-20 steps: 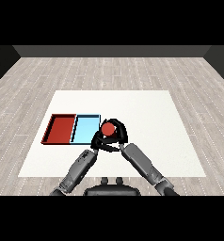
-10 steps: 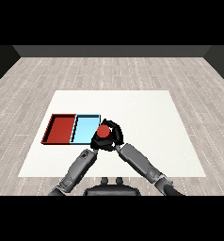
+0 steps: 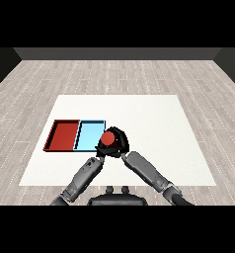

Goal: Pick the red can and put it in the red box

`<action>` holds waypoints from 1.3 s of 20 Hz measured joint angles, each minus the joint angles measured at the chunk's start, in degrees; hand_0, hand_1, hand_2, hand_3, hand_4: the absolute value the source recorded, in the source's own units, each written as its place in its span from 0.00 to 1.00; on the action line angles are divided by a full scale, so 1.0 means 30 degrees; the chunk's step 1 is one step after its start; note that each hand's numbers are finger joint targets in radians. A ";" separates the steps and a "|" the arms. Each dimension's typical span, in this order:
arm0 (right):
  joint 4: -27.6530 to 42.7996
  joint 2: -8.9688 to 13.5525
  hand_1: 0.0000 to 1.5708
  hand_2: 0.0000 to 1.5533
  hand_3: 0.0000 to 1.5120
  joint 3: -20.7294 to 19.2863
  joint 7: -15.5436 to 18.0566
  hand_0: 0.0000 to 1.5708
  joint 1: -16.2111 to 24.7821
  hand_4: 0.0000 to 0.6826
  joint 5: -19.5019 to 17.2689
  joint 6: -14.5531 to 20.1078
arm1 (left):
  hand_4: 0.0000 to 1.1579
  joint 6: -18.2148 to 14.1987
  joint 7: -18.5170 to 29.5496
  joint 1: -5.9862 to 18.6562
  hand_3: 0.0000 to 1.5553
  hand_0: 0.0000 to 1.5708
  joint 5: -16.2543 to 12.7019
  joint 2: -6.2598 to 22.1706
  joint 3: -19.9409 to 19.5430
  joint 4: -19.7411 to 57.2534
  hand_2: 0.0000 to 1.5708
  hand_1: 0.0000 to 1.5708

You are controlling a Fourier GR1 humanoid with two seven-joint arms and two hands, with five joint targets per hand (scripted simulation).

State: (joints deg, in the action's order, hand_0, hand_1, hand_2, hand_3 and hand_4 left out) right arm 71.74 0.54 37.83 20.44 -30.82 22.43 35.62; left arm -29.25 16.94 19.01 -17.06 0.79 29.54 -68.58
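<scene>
The red can [image 3: 108,139] is held in my right hand [image 3: 118,142], whose fingers curl round it, just off the right edge of the light blue tray [image 3: 90,135]. The red tray [image 3: 64,134] lies to the left of the blue one, with nothing in it. My left hand [image 3: 99,150] sits low beside the can, mostly hidden under it and the right hand, near the blue tray's front right corner.
The white table [image 3: 154,123] stretches wide to the right and behind the trays. Both forearms come in from the lower edge and converge close together near the table's front middle.
My right hand has carried the red can a little to the left and nearer, toward the blue tray's right edge. The left hand stays beside it.
</scene>
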 measured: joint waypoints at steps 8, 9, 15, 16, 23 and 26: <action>-0.0030 0.0013 0.92 0.93 0.91 0.0213 0.0088 0.92 -0.0363 0.91 0.0469 0.0274 | 0.78 -0.1252 0.0397 0.0512 0.91 1.00 0.0305 -0.0019 -0.0245 0.0461 0.97 1.00; 0.0140 -0.0037 0.93 0.93 0.91 0.0110 -0.0114 0.93 -0.0319 0.87 0.0367 0.0145 | 0.83 -0.1323 0.0243 0.0311 0.92 1.00 0.0487 0.0023 -0.0290 0.0140 0.97 1.00; 0.0432 0.0019 0.00 0.00 0.00 0.0048 -0.0294 0.00 -0.0259 0.00 0.0408 -0.0044 | 0.97 -0.2308 -0.0082 0.0525 0.94 1.00 0.0998 -0.0046 -0.0215 -0.0123 0.97 1.00; 0.0483 0.0006 0.00 0.00 0.00 -0.0010 -0.0499 0.00 -0.0175 0.00 0.0049 -0.0115 | 0.97 -0.2383 0.0002 0.0581 0.94 1.00 0.0999 -0.0087 -0.0256 -0.0056 0.97 1.00; 0.0817 -0.0126 0.00 0.00 0.00 -0.0531 -0.0959 0.00 0.0606 0.00 -0.1334 -0.0831 | 0.98 -0.2847 0.0550 0.1004 0.96 1.00 0.0936 -0.0162 -0.0397 0.0495 1.00 1.00; 0.1058 0.0015 0.00 0.00 0.00 -0.1027 -0.1007 0.00 0.0813 0.00 -0.1607 -0.1178 | 0.99 -0.2765 0.0476 0.0886 0.97 1.00 0.0924 -0.0122 -0.0540 0.0569 1.00 1.00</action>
State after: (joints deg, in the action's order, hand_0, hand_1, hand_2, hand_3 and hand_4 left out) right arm 74.92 0.59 34.74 17.42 -28.38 17.61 32.09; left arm -37.54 18.37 21.67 -14.29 0.43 27.92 -66.87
